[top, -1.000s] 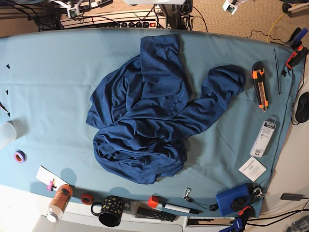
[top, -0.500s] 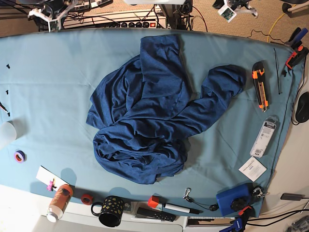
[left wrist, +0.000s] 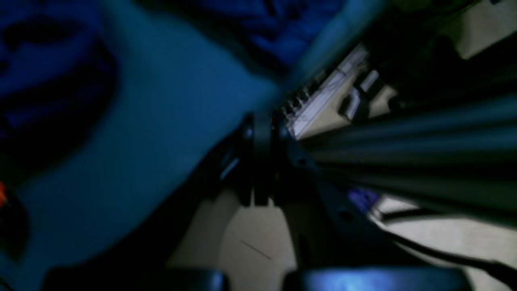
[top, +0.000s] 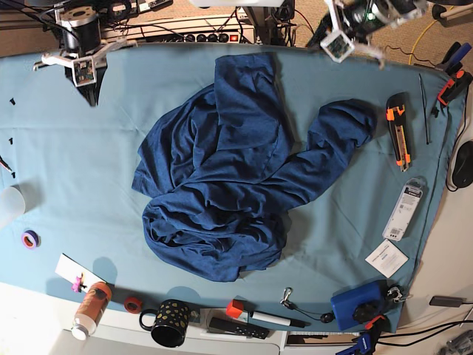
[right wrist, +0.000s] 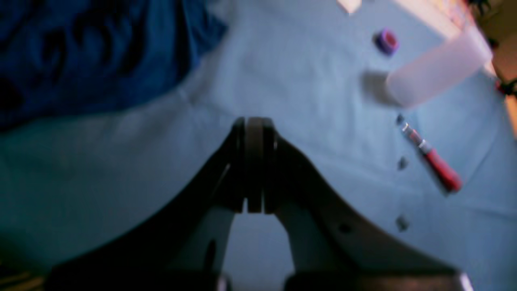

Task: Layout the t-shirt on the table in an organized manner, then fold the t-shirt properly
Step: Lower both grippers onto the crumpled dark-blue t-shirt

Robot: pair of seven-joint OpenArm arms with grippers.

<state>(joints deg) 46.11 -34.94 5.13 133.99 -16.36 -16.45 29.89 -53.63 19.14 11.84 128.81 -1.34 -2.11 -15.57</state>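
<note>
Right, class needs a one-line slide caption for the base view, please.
Crumpled navy t-shirt lies unfolded mid-table as the right gripper and left gripper, both shut, hover at the far edge.

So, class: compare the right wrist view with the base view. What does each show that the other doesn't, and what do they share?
Only the right wrist view: the right end effector close up, its jaws shut on nothing above bare cloth, and a red-handled tool lying nearby.

Only the base view: the whole crumpled t-shirt, the left end effector at the far edge, an orange utility knife, a spotted black mug.

Both: the t-shirt, the teal table, a purple tape roll and a translucent white cup.
</note>
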